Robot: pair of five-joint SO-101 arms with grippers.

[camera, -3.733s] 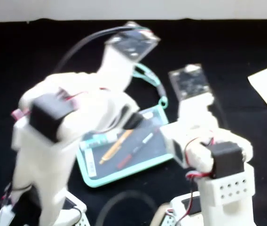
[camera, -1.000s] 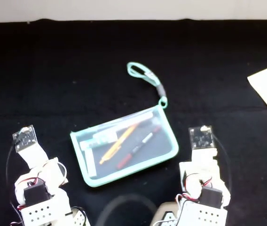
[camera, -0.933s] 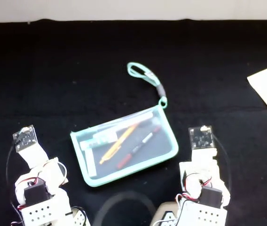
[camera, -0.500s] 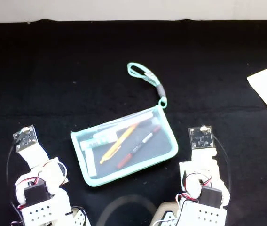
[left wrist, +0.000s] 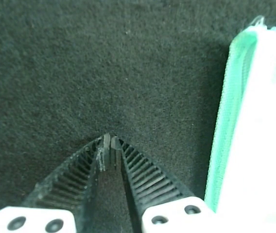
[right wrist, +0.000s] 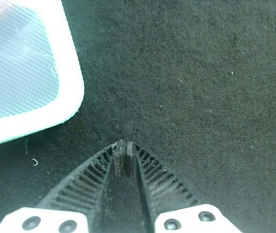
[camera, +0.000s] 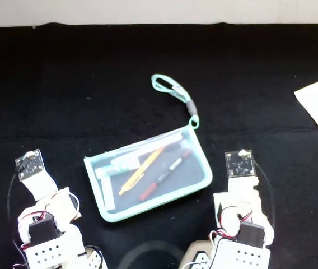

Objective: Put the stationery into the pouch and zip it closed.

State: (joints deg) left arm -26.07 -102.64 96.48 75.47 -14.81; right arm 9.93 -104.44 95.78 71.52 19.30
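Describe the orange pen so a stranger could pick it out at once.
On the black table lies a clear pouch with a mint-green rim. Inside it, slanted near the middle, is the orange pen, the only orange thing, beside a red and black pen.

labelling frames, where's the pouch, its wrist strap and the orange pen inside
pouch [camera: 192, 174]: high view, bare clear front beside the pens
wrist strap [camera: 190, 106]: high view, grey sleeve on the cord
orange pen [camera: 140, 172]: high view, middle of its barrel
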